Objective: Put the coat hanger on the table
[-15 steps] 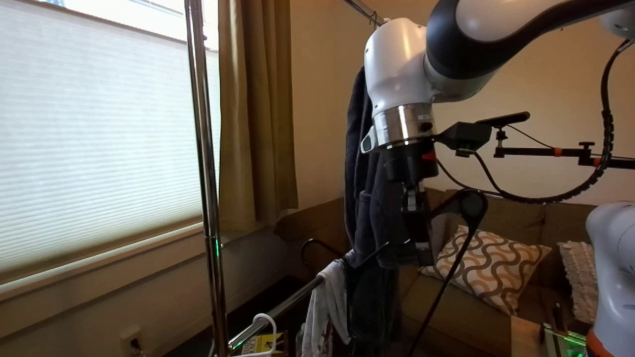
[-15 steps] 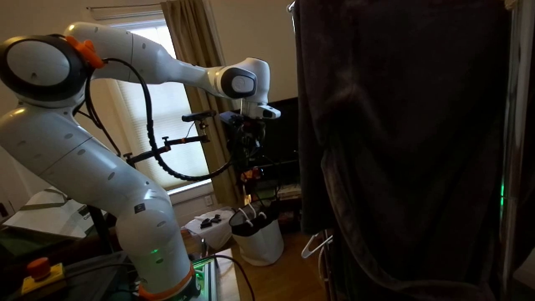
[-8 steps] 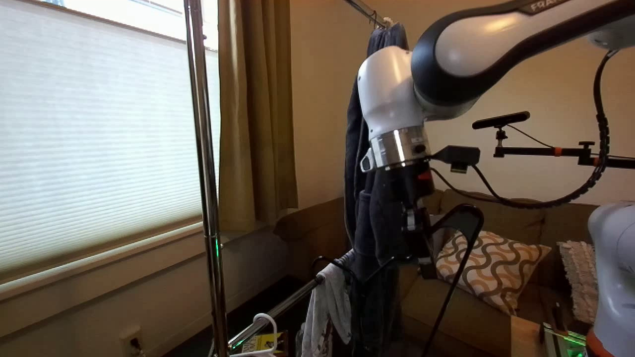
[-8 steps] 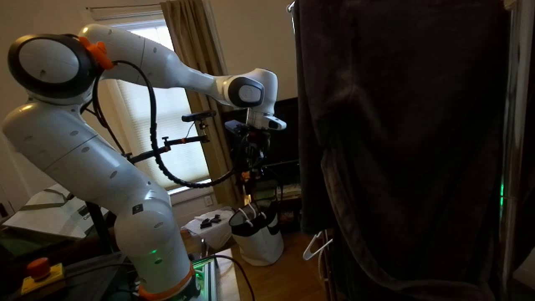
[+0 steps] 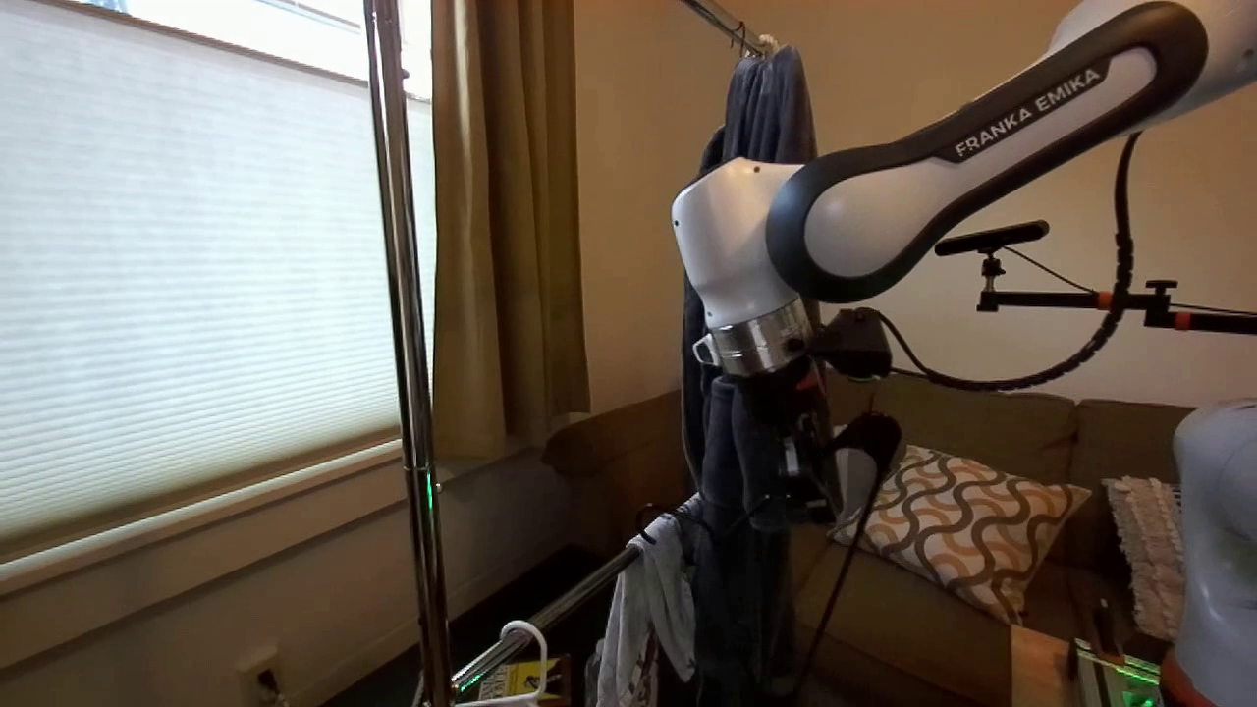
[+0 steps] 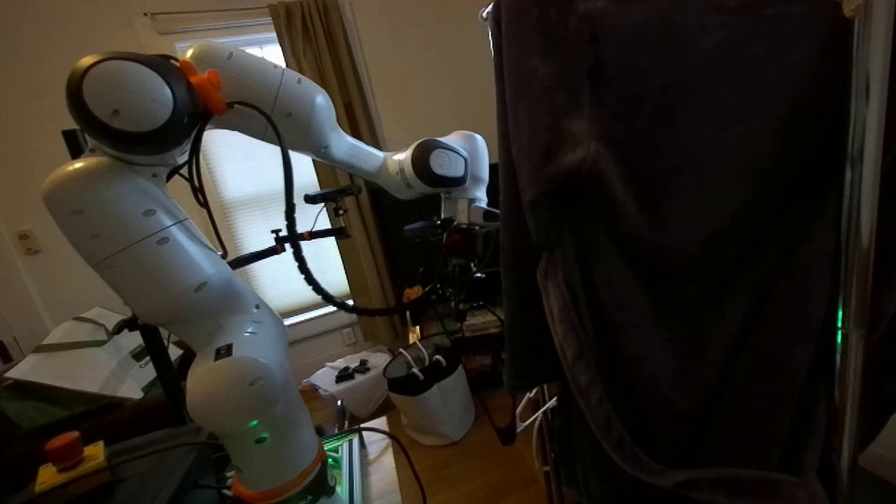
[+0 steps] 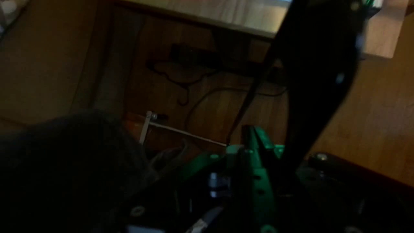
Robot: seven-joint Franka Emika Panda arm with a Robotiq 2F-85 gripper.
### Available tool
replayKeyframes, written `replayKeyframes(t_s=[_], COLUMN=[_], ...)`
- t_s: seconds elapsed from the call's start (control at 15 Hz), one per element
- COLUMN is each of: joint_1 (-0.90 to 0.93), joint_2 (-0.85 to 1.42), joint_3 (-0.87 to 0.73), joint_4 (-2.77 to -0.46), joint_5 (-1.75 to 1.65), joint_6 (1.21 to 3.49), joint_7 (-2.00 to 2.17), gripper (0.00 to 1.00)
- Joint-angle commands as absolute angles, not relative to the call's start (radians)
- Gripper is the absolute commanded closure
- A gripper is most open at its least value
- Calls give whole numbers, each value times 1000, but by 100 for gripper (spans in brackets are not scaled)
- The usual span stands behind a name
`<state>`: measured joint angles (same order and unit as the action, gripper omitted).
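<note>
A black coat hanger [image 5: 872,440] hangs from my gripper [image 5: 811,503] in an exterior view. Its broad shoulder points toward the sofa, and its hook is on the far side near the rack's lower bar. In the wrist view the hanger [image 7: 323,64] is a large dark shape rising from the jaws. My gripper [image 7: 254,137] is shut on it, though the grip point is dark and blurred. The wooden table [image 7: 207,11] lies at the top of the wrist view, beyond the hanger. The table also shows in both exterior views [image 5: 1043,670] [image 6: 383,458] beside the robot base.
A dark robe [image 5: 727,432] hangs from the metal rack [image 5: 403,295], close beside the gripper; it also fills much of an exterior view [image 6: 672,245]. A white hanger [image 5: 535,648] and grey cloth [image 5: 648,589] are on the lower bar. Another black hanger [image 7: 186,84] lies on the floor.
The arm has moved lower and nearer the robe, reaching further out and carrying the hanger. The wrist has turned, and the hanger's hook has shifted toward the rack's lower bar and grey cloth.
</note>
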<state>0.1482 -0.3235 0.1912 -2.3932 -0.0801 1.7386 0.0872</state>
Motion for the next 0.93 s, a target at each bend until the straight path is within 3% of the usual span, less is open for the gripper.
replayKeyframes(t_s=[0.0, 0.4, 0.87], joint_1=[159, 178, 173], joint_2=[-205, -41, -12], joint_3=[215, 204, 200], joint_4=[-2242, -2200, -2186], joint_5=[-202, -82, -106], joint_6=[1800, 2000, 1994], joint_7=[42, 2, 77], gripper=[99, 99, 99])
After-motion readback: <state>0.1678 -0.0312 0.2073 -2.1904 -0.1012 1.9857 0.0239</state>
